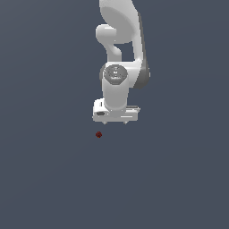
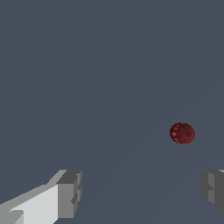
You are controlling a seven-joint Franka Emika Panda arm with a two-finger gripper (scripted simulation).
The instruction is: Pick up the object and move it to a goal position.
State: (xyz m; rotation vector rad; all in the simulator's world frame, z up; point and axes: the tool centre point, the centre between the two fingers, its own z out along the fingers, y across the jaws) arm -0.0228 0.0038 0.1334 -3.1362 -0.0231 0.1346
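The object [image 1: 99, 134] is a tiny dark red roundish lump lying on the flat grey surface, just below the white arm's hand in the exterior view. The wrist view shows the object [image 2: 182, 133] as a mottled red ball beyond the fingertips, closer to one finger than the other. My gripper [image 1: 115, 122] hangs pointing down, above the lump and slightly toward the exterior view's right. It is open, its two grey fingers [image 2: 70, 192] spread wide with nothing between them. The gripper is not touching the lump.
The white arm [image 1: 120, 49] reaches down from the top of the exterior view. Around it lies only the plain dark grey surface [image 1: 53, 179].
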